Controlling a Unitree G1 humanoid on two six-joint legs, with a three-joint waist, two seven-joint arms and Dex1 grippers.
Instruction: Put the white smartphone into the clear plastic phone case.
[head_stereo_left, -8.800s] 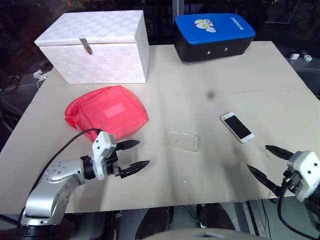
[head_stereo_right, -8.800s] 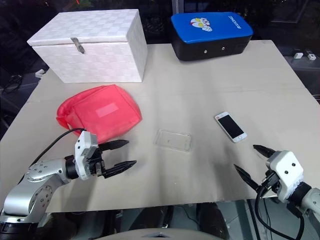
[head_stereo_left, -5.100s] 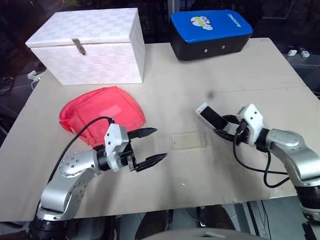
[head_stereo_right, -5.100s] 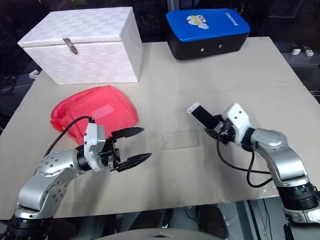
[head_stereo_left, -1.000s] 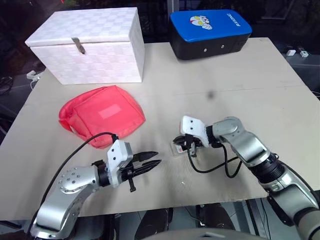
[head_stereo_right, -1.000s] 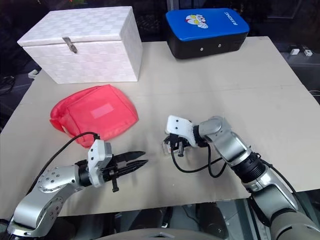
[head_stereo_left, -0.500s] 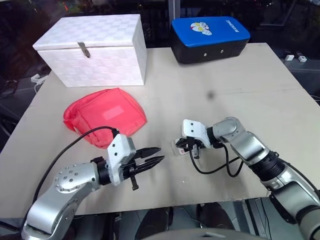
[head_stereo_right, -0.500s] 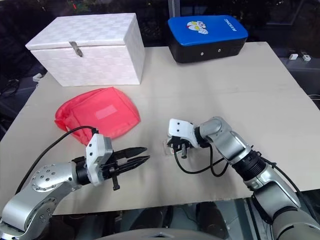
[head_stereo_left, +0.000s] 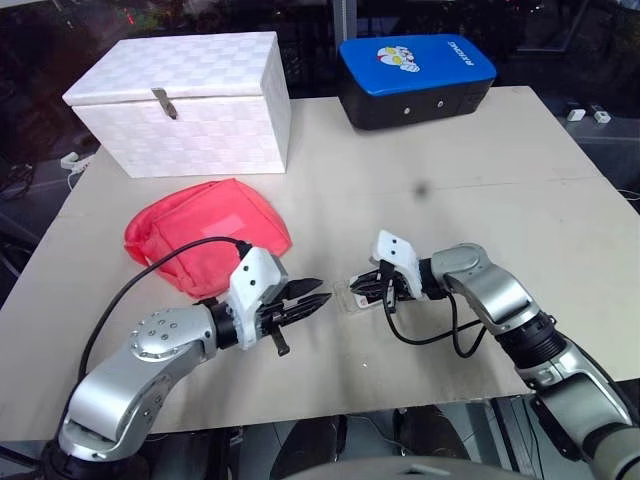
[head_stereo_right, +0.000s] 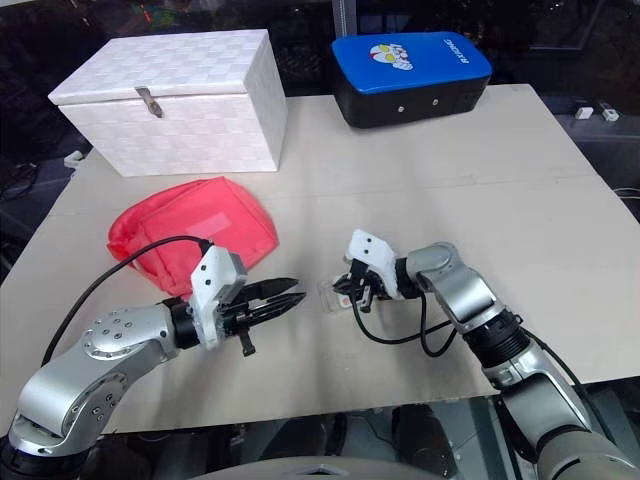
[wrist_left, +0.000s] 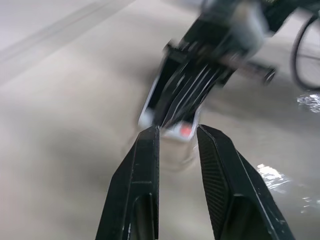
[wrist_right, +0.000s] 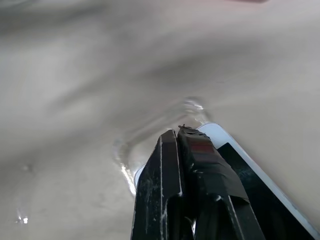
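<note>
The white smartphone (wrist_right: 216, 136) lies on the table in front of me, and the rim of the clear plastic phone case (wrist_right: 150, 131) shows around its near end. From the head views I cannot tell how fully the phone sits in the case (head_stereo_left: 352, 298). My right gripper (head_stereo_left: 368, 290) is shut, its joined fingertips (wrist_right: 186, 137) resting on top of the phone. My left gripper (head_stereo_left: 318, 293) hovers just left of the phone, pointing at it. Its fingers (wrist_left: 145, 165) stand narrowly open with nothing between them.
A red fabric bag (head_stereo_left: 205, 230) lies just behind my left arm. A white lidded box (head_stereo_left: 190, 100) and a blue-and-black case (head_stereo_left: 415, 65) stand at the back of the beige table (head_stereo_left: 520, 180). The front edge is well below both grippers.
My left gripper has moved forward, closer to the phone's end. My right gripper has shut on top of the phone, its wrist rolled somewhat.
</note>
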